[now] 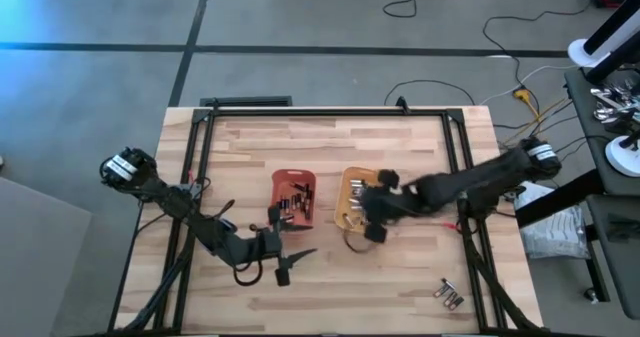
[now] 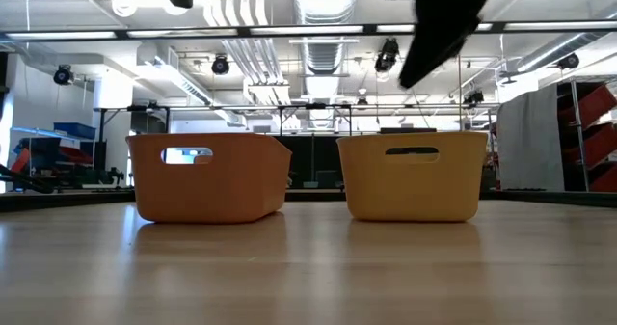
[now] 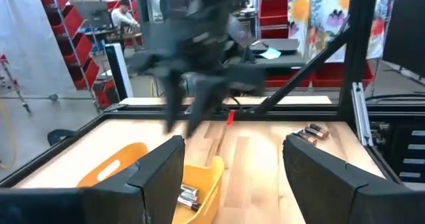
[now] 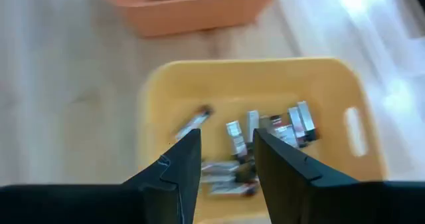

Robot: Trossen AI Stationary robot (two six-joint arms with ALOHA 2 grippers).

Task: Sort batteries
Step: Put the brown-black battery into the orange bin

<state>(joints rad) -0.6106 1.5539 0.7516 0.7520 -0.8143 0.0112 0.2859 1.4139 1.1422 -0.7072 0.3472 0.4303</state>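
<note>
Now right fingers (image 4: pixel 226 161) above yellow tray (image 4: pixel 163 91)

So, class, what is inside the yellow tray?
The yellow tray holds a loose heap of silvery batteries. The right gripper hovers above them, open and empty, covering some, so no full count is possible.

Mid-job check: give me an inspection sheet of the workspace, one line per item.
Surface: wooden table, black frame.
Job's things: dark batteries in orange tray; silvery batteries in yellow tray; loose batteries at the table's near right corner.
Clutter: nothing seen.
Grippers: right pincer open, empty, over yellow tray; left pincer open, empty, beside the orange tray.
Cables: loose on floor beyond the table.
Surroundings: red shelving; person far off.
</note>
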